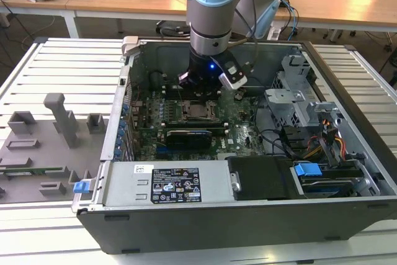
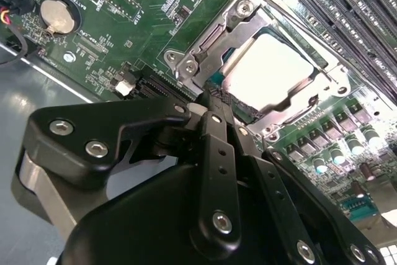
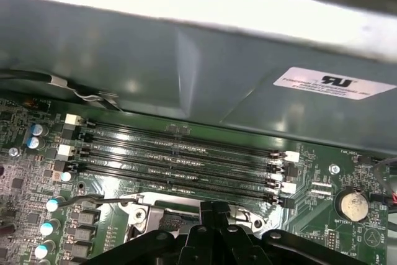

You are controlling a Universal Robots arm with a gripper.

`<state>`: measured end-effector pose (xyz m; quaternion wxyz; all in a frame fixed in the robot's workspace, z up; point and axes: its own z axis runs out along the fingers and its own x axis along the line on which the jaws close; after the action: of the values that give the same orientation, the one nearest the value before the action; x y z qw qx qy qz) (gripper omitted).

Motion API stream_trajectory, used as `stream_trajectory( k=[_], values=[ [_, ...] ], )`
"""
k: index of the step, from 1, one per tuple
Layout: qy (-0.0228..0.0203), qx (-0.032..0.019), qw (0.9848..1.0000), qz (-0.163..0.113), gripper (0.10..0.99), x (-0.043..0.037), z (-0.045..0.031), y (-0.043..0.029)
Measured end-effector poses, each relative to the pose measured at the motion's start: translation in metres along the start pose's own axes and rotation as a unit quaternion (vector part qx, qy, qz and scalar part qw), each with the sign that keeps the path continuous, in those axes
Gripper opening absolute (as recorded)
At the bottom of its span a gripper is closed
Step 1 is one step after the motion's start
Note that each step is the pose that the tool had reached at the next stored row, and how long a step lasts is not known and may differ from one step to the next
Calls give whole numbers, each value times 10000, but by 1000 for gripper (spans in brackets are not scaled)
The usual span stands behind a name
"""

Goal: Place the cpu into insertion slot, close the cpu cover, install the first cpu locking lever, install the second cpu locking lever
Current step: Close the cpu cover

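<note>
The cpu point(image 2: 273, 72) lies flat in the insertion slot point(image 1: 197, 111) on the green motherboard, silvery face up. The cpu cover point(image 2: 214, 38), a silvery metal frame, lies down around it, and the chip shows through its window. My gripper point(image 2: 212, 94) is down inside the computer case, under the arm's wrist point(image 1: 208, 72). Its black fingers point(image 2: 217, 147) are shut together, with the tips at the socket's edge beside the cover. A thin metal lever rod point(image 3: 93, 200) runs along the socket's side in the first wrist view. I cannot tell whether the tips touch a lever.
Long memory slots point(image 3: 180, 153) run beside the socket, below the case wall point(image 3: 186, 72). A coin battery point(image 2: 56, 15) sits on the board. A black card point(image 1: 192, 136), the power supply point(image 1: 167, 184) and a cabled drive cage point(image 1: 310, 134) crowd the case. A grey fixture plate point(image 1: 43, 147) lies outside.
</note>
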<state>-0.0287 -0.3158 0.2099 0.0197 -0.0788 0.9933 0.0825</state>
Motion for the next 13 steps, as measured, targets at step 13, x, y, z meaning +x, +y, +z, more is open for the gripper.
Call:
stream_trajectory(
  k=[13],
  values=[
    [15, 90, 10000, -3, 106, 47, -43, -156]
  ],
)
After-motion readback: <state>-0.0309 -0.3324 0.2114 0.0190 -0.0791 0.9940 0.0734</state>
